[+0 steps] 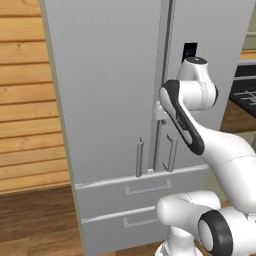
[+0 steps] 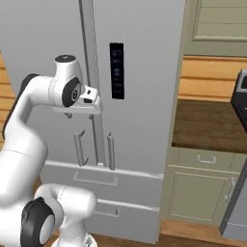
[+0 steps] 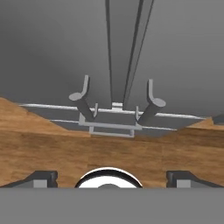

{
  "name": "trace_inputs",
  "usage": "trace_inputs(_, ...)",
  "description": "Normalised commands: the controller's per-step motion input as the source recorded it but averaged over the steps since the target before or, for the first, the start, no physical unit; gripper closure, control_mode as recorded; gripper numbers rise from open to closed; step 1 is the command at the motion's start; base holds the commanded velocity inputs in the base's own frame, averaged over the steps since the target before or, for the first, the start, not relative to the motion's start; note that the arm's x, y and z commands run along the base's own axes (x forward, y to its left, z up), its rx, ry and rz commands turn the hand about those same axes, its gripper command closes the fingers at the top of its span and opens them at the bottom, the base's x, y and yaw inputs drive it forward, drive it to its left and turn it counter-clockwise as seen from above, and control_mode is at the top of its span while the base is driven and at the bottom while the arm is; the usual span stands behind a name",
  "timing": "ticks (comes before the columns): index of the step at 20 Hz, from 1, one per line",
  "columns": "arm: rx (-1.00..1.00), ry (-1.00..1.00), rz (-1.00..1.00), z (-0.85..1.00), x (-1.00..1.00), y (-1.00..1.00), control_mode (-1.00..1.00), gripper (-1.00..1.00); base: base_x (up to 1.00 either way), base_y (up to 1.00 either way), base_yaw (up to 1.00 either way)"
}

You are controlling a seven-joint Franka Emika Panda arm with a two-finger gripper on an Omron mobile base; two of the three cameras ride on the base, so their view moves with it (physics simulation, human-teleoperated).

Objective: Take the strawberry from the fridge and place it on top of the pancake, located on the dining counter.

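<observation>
The fridge (image 1: 115, 95) is shut, both of its big doors closed, so the strawberry must be somewhere inside and cannot be seen; the pancake and its desk are somewhere else too. The step now is getting a door open. The robot's tool (image 3: 112, 177) is held up close to the front of the fridge, near the crack between the two doors, and its two dark tips are spread wide with nothing between them. To do this well, I think the tool should slide over to one bar handle, put one tip on each side of the bar, squeeze it firmly, and then pull back in a curve so the door swings out on its hinge. Pulling straight could make the tool slip off. It should pick only one handle, not both, because they stand just beside each other. Counting things: there are two tall doors, two upright bar handles, the left one (image 1: 139, 157) and the right one (image 1: 172, 152), two drawers below, each with one flat handle, and one dark panel (image 2: 116, 70) on the right door. Beside the fridge there is one low green cabinet (image 2: 202, 185) with a brown top.
</observation>
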Motion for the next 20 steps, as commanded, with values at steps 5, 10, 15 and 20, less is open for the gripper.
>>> trace_inputs(5,0.06,0.0,-0.01,-0.47,-0.07,-0.17,-1.0,-1.0,0.0,0.0,0.0)
trace_inputs(10,0.11,-0.09,0.0,-0.92,0.17,-0.37,-1.0,-1.0,0.0,0.0,0.0)
trace_inputs(15,0.02,-0.16,0.0,-0.78,0.38,-0.35,-1.0,-1.0,0.0,0.0,0.0)
trace_inputs(20,-0.06,-0.07,0.0,-0.18,0.34,-0.18,-1.0,-1.0,0.0,0.0,0.0)
